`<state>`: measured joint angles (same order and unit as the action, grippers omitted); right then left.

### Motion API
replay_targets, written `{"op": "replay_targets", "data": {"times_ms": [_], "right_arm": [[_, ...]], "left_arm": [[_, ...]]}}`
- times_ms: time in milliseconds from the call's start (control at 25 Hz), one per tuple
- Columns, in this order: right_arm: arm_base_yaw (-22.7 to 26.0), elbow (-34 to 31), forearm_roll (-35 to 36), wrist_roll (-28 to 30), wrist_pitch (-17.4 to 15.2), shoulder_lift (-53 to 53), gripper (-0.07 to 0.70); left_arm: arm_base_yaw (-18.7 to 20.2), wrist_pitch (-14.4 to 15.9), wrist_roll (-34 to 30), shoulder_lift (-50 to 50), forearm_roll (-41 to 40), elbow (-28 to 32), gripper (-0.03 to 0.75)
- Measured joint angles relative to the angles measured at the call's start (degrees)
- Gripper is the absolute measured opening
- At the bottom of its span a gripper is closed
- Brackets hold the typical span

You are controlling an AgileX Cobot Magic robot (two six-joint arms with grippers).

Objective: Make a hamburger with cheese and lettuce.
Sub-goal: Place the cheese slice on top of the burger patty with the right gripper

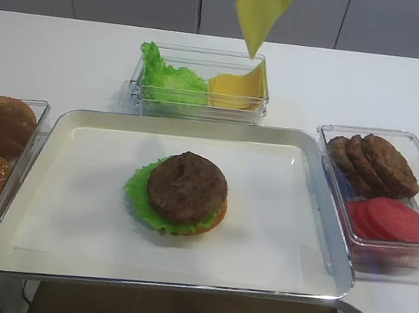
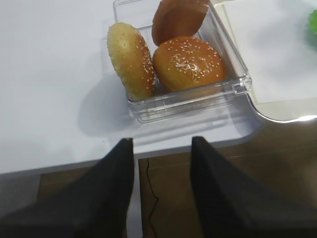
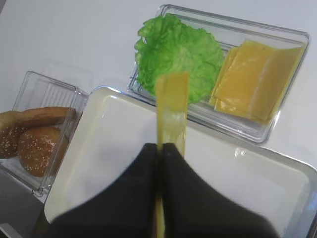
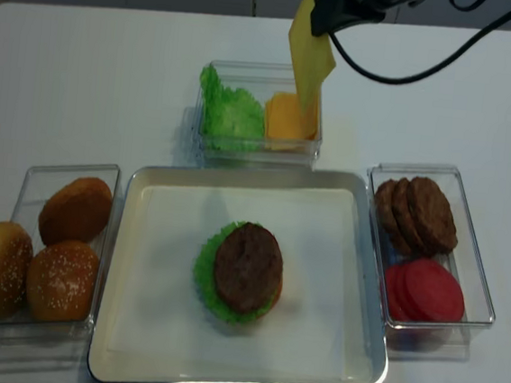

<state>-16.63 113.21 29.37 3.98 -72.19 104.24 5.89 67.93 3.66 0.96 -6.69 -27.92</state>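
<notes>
Cheese (image 1: 260,10): thin yellow square, hanging limp by one corner above its container (image 1: 258,110).
Right gripper (image 3: 163,148): pinched tight on the slice edge.
Left gripper (image 2: 162,148): jaws apart, holding nothing.
Hamburger (image 1: 186,192): bun, lettuce (image 1: 138,191), patty, centre of tray (image 1: 82,186).
Risk: floppy slice may fold or land crooked on the patty.

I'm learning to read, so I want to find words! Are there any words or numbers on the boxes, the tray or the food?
None: no words, numbers, labels or signs can be read in any view.
The clear boxes, the tray, the hamburger and the cheese held by the right gripper are all plain.
</notes>
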Motion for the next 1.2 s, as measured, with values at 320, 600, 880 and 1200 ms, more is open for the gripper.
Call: {"op": "replay_targets", "data": {"times_ms": [320,600,880,1200], "right_arm": [[0.00,-8.29,1.01,1.43,0.00,-7.28,0.041],[-2.45,-14.84,2.16,2.65,0.11,-12.09,0.041],[-9.09,-16.79,2.05,3.02,0.21,-12.68,0.041],[-13.22,-17.30,1.55,3.02,0.21,-12.58,0.041]], "left_arm": [[0.00,0.00,0.00,0.00,0.00,0.00,0.288],[0.00,0.00,0.00,0.00,0.00,0.00,0.288],[0.00,0.00,0.00,0.00,0.00,0.00,0.288],[0.00,0.00,0.00,0.00,0.00,0.00,0.288]]}}
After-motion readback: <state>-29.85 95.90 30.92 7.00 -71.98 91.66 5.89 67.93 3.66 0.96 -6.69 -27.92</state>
